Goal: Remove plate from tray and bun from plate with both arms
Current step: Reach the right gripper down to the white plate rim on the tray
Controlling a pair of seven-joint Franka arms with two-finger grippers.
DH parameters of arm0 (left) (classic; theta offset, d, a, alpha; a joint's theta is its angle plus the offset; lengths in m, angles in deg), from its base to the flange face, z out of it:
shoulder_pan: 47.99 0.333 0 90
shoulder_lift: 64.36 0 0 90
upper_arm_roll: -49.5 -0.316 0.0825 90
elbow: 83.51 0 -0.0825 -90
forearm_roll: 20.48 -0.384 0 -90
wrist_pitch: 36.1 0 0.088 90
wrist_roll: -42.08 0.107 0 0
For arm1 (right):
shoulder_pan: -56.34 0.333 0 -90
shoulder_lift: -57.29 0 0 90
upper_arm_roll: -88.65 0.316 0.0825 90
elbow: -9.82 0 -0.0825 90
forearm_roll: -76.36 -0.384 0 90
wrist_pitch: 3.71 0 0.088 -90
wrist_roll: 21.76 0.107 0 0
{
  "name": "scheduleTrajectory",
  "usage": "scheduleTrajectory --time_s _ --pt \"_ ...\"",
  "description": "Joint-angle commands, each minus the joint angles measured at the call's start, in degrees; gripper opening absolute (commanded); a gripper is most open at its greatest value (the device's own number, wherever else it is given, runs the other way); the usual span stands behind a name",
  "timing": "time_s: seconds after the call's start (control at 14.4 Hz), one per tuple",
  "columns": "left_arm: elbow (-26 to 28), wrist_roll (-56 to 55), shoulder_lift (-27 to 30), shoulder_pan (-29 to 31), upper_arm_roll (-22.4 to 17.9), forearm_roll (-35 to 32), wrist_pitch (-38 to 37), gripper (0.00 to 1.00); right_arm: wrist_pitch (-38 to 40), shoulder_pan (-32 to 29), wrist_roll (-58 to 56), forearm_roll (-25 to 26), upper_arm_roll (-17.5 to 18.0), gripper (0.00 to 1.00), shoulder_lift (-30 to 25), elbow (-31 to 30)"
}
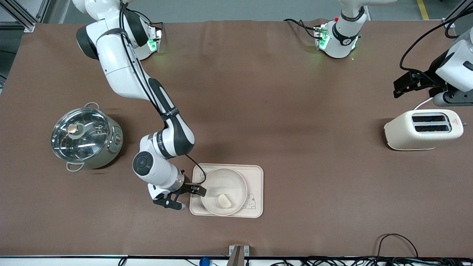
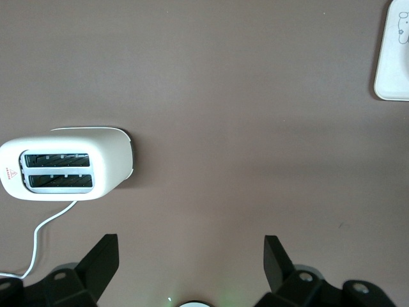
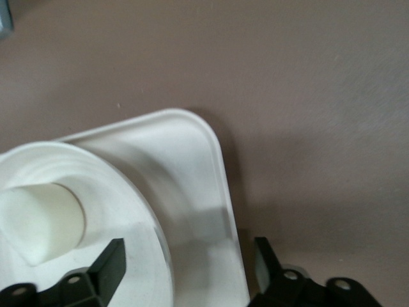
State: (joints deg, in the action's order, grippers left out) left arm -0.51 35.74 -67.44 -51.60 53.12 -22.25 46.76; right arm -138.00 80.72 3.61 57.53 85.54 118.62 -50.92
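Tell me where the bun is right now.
The bun lies in the plate, which sits on the tray well in from the table edge nearest the front camera. The right gripper is at the tray's edge toward the right arm's end.

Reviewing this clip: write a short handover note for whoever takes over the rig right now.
Right end effector: low at the tray's edge toward the right arm's end, fingers open, straddling plate rim and tray rim, holding nothing.
Left end effector: open, empty, waiting in the air by the toaster.
Plate sits on the tray; bun lies in the plate.
Done: nothing removed.
Left: lift plate off tray, take bun off plate.
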Motion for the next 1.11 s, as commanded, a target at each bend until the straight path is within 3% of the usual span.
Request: scheduleTrajectory --time_s 0.0,0.21,1.04 --pt "-1.3 0.1 -0.4 0.2 0.2 -0.5 -0.4 1.0 0.3 1.5 0.8 -0.9 -0.3 0.62 1.8 2.3" --pt "-1.2 0.1 -0.3 0.1 0.2 -0.4 -0.4 1.0 -1.7 1.9 0.4 -0.9 -0.3 0.51 2.6 2.3" --pt "-1.2 -0.3 -0.6 -0.7 0.2 -0.3 -0.4 1.0 -1.6 1.0 -3.7 -0.7 -0.8 0.52 2.1 2.3"
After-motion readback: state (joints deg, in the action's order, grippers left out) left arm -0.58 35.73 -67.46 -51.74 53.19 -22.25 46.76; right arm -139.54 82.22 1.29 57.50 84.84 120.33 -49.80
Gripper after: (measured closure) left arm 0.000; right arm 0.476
